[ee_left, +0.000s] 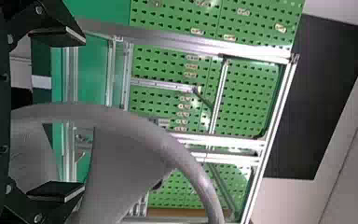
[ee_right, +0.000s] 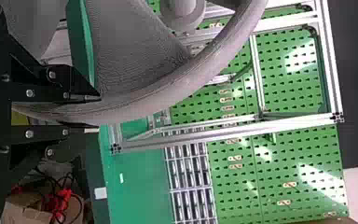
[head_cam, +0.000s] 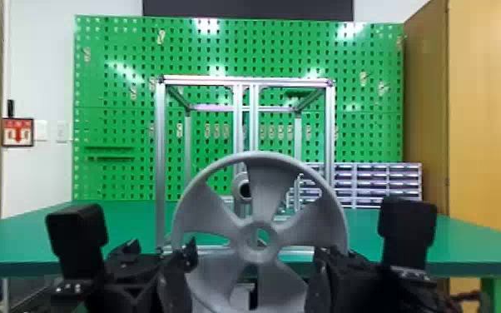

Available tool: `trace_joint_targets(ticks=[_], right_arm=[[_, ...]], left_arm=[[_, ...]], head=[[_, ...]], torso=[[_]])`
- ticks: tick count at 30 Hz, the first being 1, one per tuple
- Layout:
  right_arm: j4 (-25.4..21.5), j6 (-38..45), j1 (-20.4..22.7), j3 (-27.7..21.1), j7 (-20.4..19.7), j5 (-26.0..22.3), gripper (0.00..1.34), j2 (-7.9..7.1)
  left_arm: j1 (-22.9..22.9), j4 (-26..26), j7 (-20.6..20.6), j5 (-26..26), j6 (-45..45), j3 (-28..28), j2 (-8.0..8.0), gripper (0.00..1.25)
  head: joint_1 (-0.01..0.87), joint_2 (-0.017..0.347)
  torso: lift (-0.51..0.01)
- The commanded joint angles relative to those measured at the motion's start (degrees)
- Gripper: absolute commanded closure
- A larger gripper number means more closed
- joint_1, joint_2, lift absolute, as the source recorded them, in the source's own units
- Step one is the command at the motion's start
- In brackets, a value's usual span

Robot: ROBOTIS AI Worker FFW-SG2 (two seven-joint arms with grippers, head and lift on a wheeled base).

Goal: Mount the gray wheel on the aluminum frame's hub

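Evidently pre-mount alignment | right gripper (ee_right: 98, 112) was pinching the gray wheel (head_cam: 262, 193)'s rim; left gripper (ee_left: 81, 113) stood wide, rim between its fingers | hub (head_cam: 240, 184) lay beyond the wheel, ahead of both grippers | next called for centring, then pushing forward

The round spoked plastic wheel (head_cam: 224, 218) is plain gray. The rectangular metal-profile frame (head_cam: 160, 158) is silver. The perforated metal pegboard (head_cam: 116, 91) is bright green, patterned with regular rows of dark holes. The flat table (head_cam: 137, 220) is darker green. The tall wooden cabinet (head_cam: 487, 104) is yellow-tan. The small wall sign (head_cam: 18, 132) is red and white with a black border.
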Motion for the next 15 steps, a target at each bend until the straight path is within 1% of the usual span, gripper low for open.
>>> trace_joint_targets(ticks=[1,6,15], right_arm=[[0.0,2.0,-2.1,-1.2,-1.2,-4.5,1.10,0.62],[0.4,2.4,-4.1,-1.7,-1.3,-7.6,1.10,1.03],[0.4,3.0,-4.6,-1.8,-1.3,-8.3,1.10,1.03]], left_arm=[[-1.1,0.8,0.5,1.4,-0.1,0.8,-0.39,0.18],[-2.4,1.5,1.0,2.5,-0.1,0.4,-0.65,0.18],[-3.8,1.6,1.8,3.6,-1.3,-1.0,-0.83,0.18]], head=[[-0.005,0.006],[-0.005,0.006],[-0.005,0.006]], torso=[[-0.499],[-0.499],[-0.499]])
